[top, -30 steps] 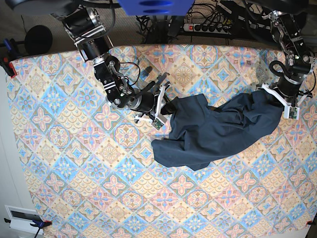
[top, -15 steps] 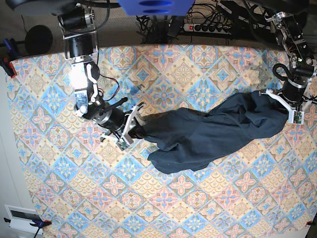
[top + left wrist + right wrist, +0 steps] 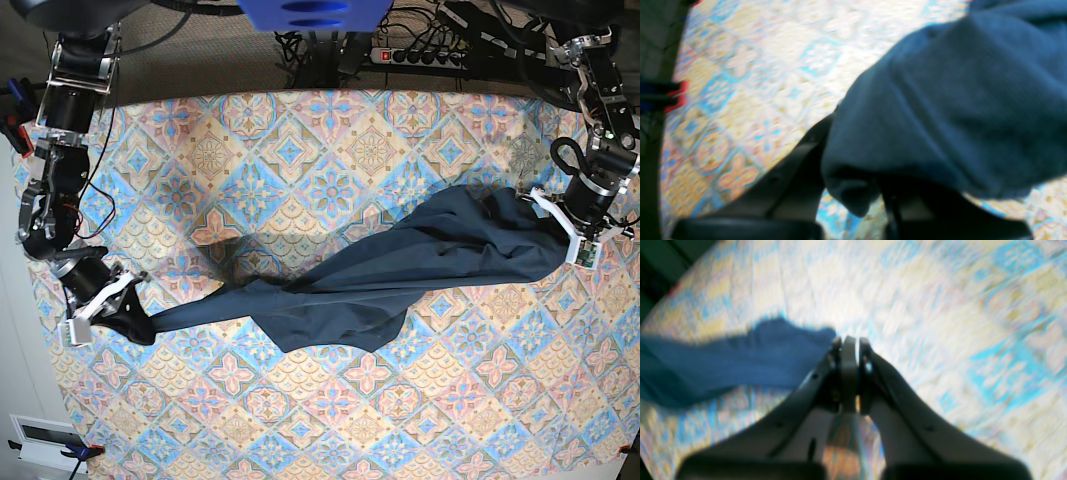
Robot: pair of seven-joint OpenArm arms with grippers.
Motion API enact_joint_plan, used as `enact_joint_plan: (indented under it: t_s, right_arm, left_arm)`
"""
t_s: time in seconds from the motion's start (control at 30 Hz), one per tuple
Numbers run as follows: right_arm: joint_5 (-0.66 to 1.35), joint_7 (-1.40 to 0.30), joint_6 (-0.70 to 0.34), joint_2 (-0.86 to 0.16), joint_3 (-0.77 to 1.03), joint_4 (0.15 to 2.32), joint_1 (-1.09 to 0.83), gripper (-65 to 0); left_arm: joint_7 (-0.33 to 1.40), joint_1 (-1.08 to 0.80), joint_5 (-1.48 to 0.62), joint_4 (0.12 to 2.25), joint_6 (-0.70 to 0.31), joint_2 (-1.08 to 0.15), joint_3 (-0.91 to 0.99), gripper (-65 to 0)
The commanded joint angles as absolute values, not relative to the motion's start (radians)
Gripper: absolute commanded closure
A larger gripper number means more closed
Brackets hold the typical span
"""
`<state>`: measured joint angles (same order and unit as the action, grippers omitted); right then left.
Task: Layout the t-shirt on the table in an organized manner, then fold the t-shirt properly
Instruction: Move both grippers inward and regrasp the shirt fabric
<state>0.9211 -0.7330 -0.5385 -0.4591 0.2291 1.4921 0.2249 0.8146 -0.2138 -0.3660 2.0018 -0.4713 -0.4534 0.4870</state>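
The dark navy t-shirt (image 3: 400, 270) is stretched into a long band across the patterned table (image 3: 300, 150). At its right end my left gripper (image 3: 562, 232) is shut on a bunch of the cloth. The left wrist view shows the t-shirt (image 3: 940, 100) draped over the dark fingers (image 3: 796, 166), hiding their tips. At the far left, my right gripper (image 3: 128, 320) is shut on the narrow left end. In the right wrist view the pads (image 3: 848, 350) are pressed together, and the t-shirt (image 3: 723, 363) trails off to the left from the tips. The wrist views are blurred.
Red clamps (image 3: 15, 130) hold the tablecloth at the left edge; one shows in the left wrist view as a red clamp (image 3: 675, 96). A power strip (image 3: 420, 55) and cables lie behind the table's far edge. A white box (image 3: 40, 440) sits off the front left corner.
My right gripper has swept from the table's middle to its left edge, dragging one end of the t-shirt and drawing it out long. The left gripper has held almost still.
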Motion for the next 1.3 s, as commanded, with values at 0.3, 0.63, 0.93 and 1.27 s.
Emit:
enact_joint_plan:
  t_s: [0.3,0.63,0.93,1.27]
  right_arm:
    - [0.978,-0.707,-0.529,-0.568,0.263,1.483,0.277,0.0]
    - [0.891,-0.792,-0.529,-0.535,0.035,1.661,0.196,0.0]
    - [0.318,-0.780,-0.529,-0.337,-0.326,1.736,0.199,-15.1]
    - [0.228,-0.691,-0.529,-0.272,-0.444,1.581,0.294,-20.2]
  left_arm:
    - [0.938,-0.278,-0.349,2.018,-0.456,-0.645,0.157,-0.2]
    - [0.964,-0.344,-0.280,2.011,-0.450,-0.650,0.180,-0.2]
    - [0.963,-0.351,-0.262,1.998,-0.450,-0.647,0.182,-6.5]
    - [0.957,-0.380,-0.255,1.998,-0.452,-0.556,0.220,-6.6]
